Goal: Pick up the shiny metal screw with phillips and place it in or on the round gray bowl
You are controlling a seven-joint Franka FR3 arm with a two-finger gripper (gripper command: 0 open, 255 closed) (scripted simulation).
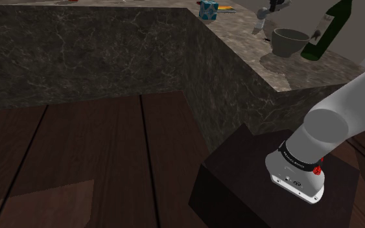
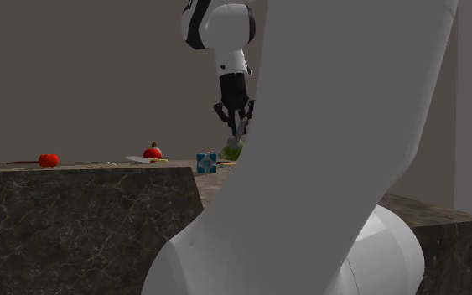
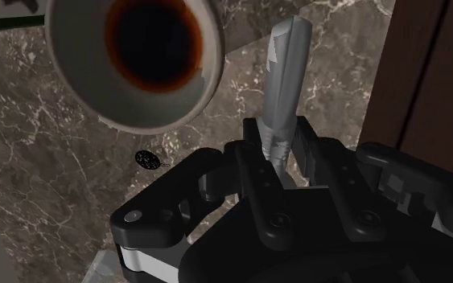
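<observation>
The screw (image 3: 286, 72) is off the counter, clamped by its threaded part between the two black fingers of the gripper (image 3: 277, 153) — jaws closed on it, its grey shaft jutting out ahead so it can fall clear on release. From the shoulder view's left to its right along the marble counter (image 1: 239, 71) come one blue patterned cube (image 1: 208, 9), then the hand with its load in the air, then one round grey bowl (image 1: 290, 40), upright with dark brown liquid in it, then one green bottle (image 1: 327, 29) just beside the bowl. The bowl lies to the side of the screw, not under it — by my reading a short shift over the rim is what is left. The bottle's nearness leaves little room on that side. At the second exterior view's left, two red tomatoes (image 2: 49, 159) sit on the countertop.
</observation>
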